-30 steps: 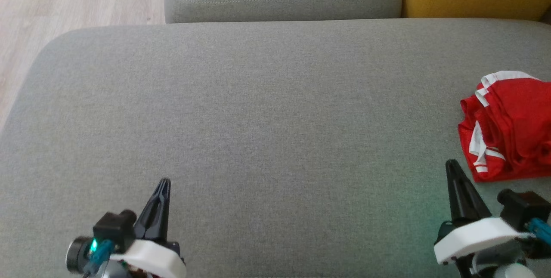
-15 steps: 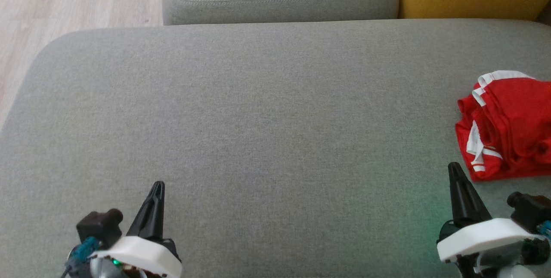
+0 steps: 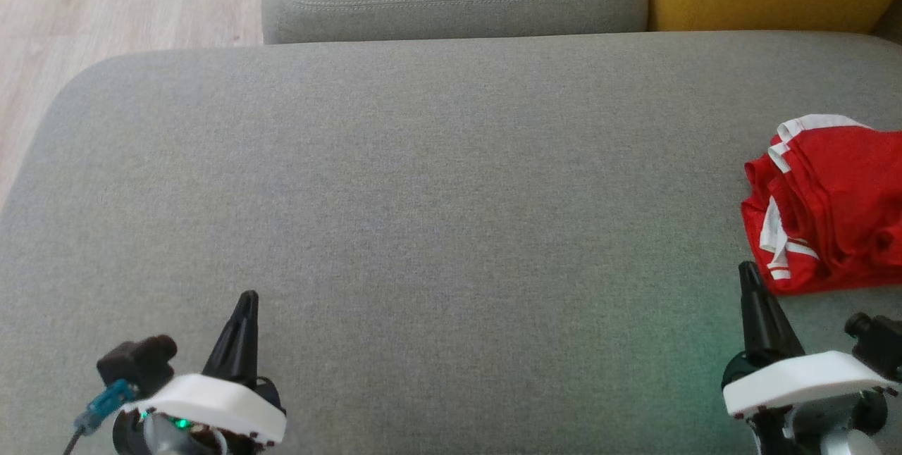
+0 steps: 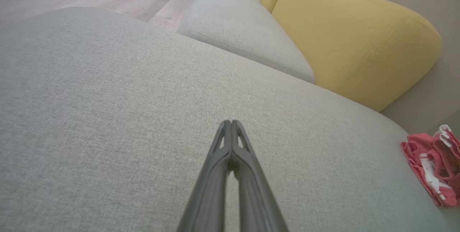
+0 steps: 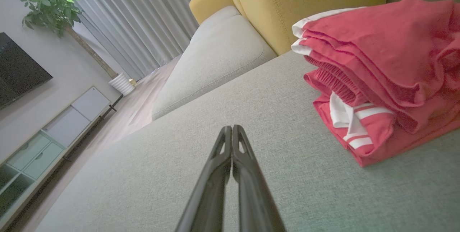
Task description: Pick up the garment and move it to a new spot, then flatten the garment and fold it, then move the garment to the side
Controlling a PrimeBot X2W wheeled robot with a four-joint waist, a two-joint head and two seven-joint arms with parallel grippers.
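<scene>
Red garment (image 3: 831, 208) with white trim lies folded in a layered stack at the far right of the grey sofa cushion (image 3: 423, 194), partly cut by the head view's right edge. Right hand (image 3: 749, 273) sits just short of the stack's near corner, fingers pressed together, holding nothing; the cloth lies ahead and to its right, close but apart. In the right wrist view the layered edges (image 5: 377, 77) stack up to the right of the closed tips. Left hand (image 3: 246, 300) rests well apart across the cushion, likewise closed and empty. Stack's longer side looks to run away from the robot. Judgement: the right arm is plainly nearer; it must open before reaching in.
</scene>
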